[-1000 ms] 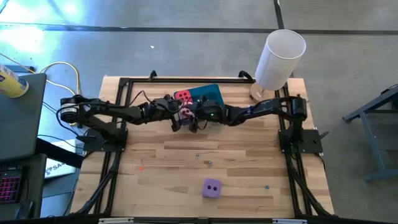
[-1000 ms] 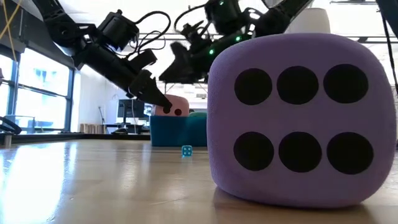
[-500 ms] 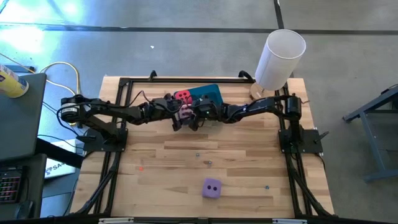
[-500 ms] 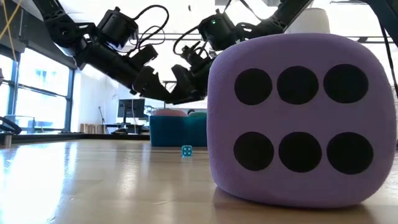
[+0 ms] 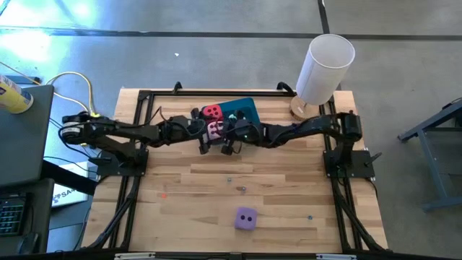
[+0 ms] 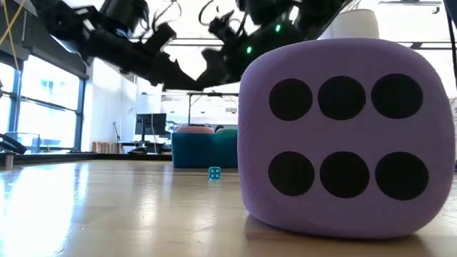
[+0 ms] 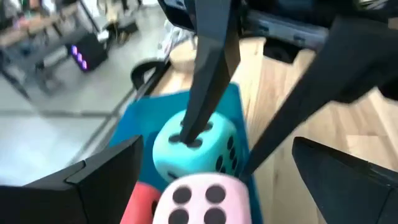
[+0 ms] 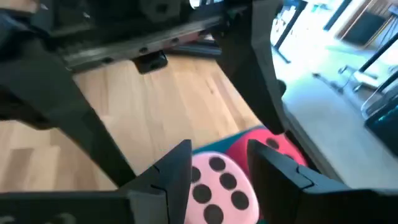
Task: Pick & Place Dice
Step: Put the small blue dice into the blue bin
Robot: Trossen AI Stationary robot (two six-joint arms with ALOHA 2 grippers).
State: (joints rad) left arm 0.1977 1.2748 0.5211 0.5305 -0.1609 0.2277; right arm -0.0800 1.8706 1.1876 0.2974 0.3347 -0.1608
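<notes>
The blue bin (image 5: 246, 107) stands at the table's far middle. In it lie the red die (image 5: 211, 111), the pink die (image 5: 214, 130) and the teal die (image 5: 234, 115). The left wrist view shows them packed together: teal die (image 7: 196, 146), pink die (image 7: 202, 199). The purple die (image 5: 246, 217) rests on the table near its near edge and looms large in the low view (image 6: 344, 135). My left gripper (image 5: 206, 139) and right gripper (image 5: 226, 142) hang open above the bin's near side, tips close together. They stand well above the bin (image 6: 189, 151) in the low view.
A white cylinder (image 5: 325, 68) stands at the table's far right corner. Black frame rails (image 5: 137, 144) run along the table's left, right and far sides. A tiny blue die (image 6: 214, 173) and other specks (image 5: 243, 189) lie mid-table. Bare wood lies around the purple die.
The pink die, at my left gripper's fingertips over the bin a second ago, has dropped into the bin and lies beside the teal die. My left gripper has since risen, both grippers staying close together above the bin.
</notes>
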